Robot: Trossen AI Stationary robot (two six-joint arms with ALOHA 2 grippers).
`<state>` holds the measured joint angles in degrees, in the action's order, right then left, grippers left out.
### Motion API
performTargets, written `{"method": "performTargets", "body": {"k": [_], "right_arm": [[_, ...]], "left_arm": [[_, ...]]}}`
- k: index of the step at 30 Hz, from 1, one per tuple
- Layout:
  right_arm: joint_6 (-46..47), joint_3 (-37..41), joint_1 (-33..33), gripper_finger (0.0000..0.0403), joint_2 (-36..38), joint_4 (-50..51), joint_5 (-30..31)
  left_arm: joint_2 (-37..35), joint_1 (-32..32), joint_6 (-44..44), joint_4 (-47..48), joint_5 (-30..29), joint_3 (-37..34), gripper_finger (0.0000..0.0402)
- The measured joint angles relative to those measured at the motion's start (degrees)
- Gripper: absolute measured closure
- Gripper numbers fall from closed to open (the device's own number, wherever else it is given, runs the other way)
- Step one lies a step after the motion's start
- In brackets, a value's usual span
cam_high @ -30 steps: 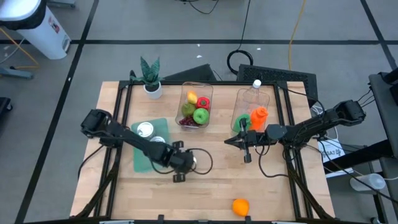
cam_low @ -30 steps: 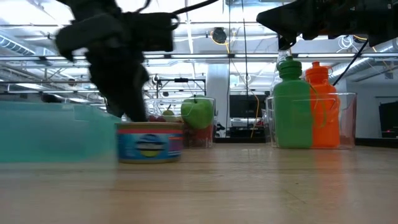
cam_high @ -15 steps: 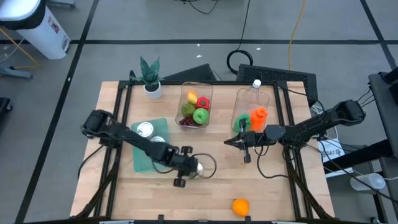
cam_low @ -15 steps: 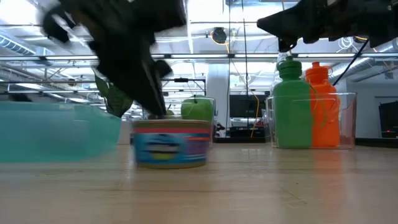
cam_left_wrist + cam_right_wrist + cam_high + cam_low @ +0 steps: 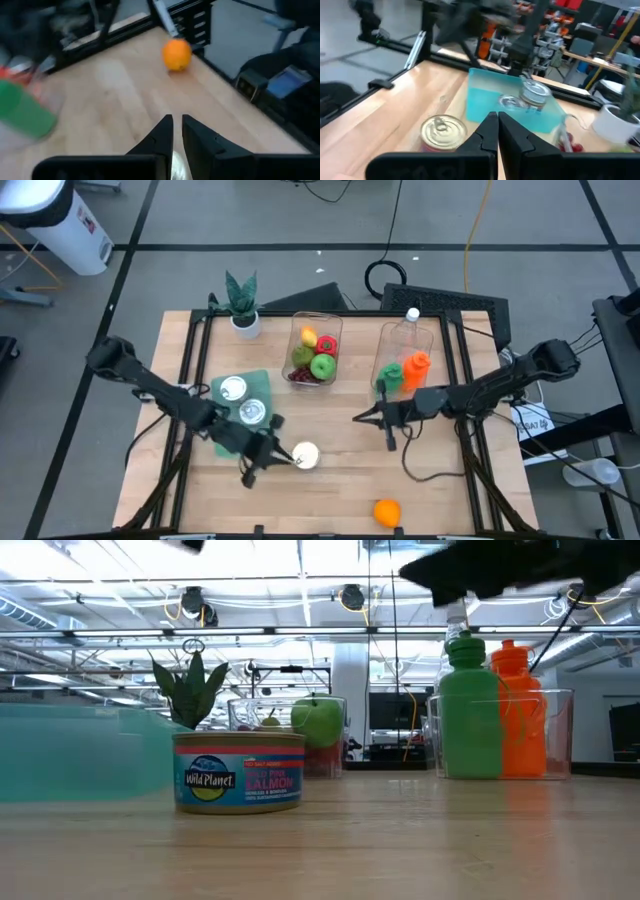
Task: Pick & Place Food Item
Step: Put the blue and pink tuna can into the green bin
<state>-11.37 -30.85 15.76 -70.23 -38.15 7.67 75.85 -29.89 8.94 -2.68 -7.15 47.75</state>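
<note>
A salmon can (image 5: 305, 455) stands upright on its base on the bare wood, near the middle of the table; it also shows in the low view (image 5: 240, 771) and the right wrist view (image 5: 443, 131). My left gripper (image 5: 282, 457) hovers shut just left of it and higher up, touching nothing; its fingers (image 5: 176, 122) point toward an orange (image 5: 176, 54) near the front edge (image 5: 387, 512). My right gripper (image 5: 358, 418) hangs shut in the air right of the can (image 5: 497, 119), facing it. A teal tray (image 5: 228, 430) holds two more cans.
A clear bin of fruit (image 5: 315, 350) and a clear bin with green and orange bottles (image 5: 405, 365) stand at the back. A potted plant (image 5: 243, 305) sits at the far left corner. The tray's cans (image 5: 535, 95) stand behind the salmon can.
My left gripper has risen off the salmon can, shifted a little toward the table's front edge and tipped up nearer to level, leaving the low view. The can slid right, then back left, and stands alone. My right gripper has edged toward the left.
</note>
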Motion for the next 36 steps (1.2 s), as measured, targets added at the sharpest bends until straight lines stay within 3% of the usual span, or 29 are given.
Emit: {"method": "performTargets", "body": {"k": [5, 9, 12, 16, 22, 28, 36], "right_arm": [[-6.02, -13.04, 5.99, 0.0401, -7.82, 14.36, 9.85], [-9.82, -26.5, 9.36, 0.0401, -16.67, 32.63, 14.97], [-8.46, -36.61, 10.73, 0.0401, -23.71, 42.69, 14.99], [-8.1, -45.5, 11.09, 0.0395, -32.19, 48.23, 14.73], [-13.28, -49.48, 10.71, 0.0324, -39.04, 47.93, 14.25], [-14.43, -49.42, 10.45, 0.0242, -41.67, 45.55, 9.89], [-14.89, -49.3, 10.06, 0.0228, -43.4, 43.43, 5.65]], "left_arm": [[-10.42, -1.49, -2.86, -15.77, -7.16, -17.17, 0.035], [-16.75, -2.65, -5.92, -26.79, -9.71, -28.43, 0.035], [-22.08, -2.31, -10.81, -31.52, -12.26, -32.35, 0.035], [-25.38, -2.21, -16.28, -28.87, -12.3, -33.53, 0.035], [-25.22, -4.13, -16.53, -28.51, -10.96, -33.51, 0.035], [-25.24, -4.22, -15.27, -28.73, -10.96, -33.51, 0.035], [-25.23, -4.22, -15.32, -28.37, -10.98, -33.47, 0.035]]}}
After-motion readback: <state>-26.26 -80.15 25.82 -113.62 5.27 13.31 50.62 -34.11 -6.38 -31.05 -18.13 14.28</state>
